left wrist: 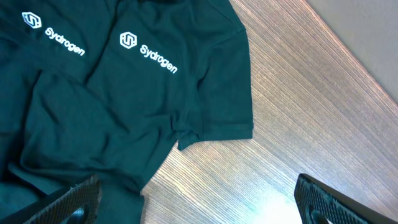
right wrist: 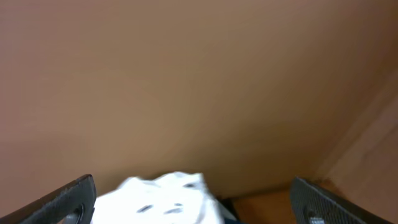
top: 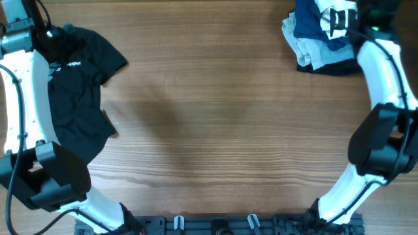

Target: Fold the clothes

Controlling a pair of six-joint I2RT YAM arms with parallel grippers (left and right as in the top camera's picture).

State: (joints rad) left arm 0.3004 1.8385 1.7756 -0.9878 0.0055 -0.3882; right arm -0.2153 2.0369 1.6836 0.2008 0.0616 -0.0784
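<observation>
A bit of white fabric with small dark marks [right wrist: 165,200], apparently the white T-shirt, shows low in the right wrist view, blurred. It lies below the spread fingers of my right gripper [right wrist: 194,208], which is open and not closed on it. In the overhead view my right gripper [top: 339,16] hovers over the garment pile at the far right corner, and the shirt is hard to tell apart there. My left gripper [left wrist: 196,205] is open and empty above the sleeve edge of a black shirt; it sits at the far left in the overhead view [top: 53,34].
A black shirt with small white "Sydrogen" logos [top: 78,85] [left wrist: 124,81] lies spread at the left. Folded blue and pale grey garments [top: 313,40] are piled at the far right. A brown wall [right wrist: 186,74] rises behind that pile. The wooden table [top: 222,124] lies between.
</observation>
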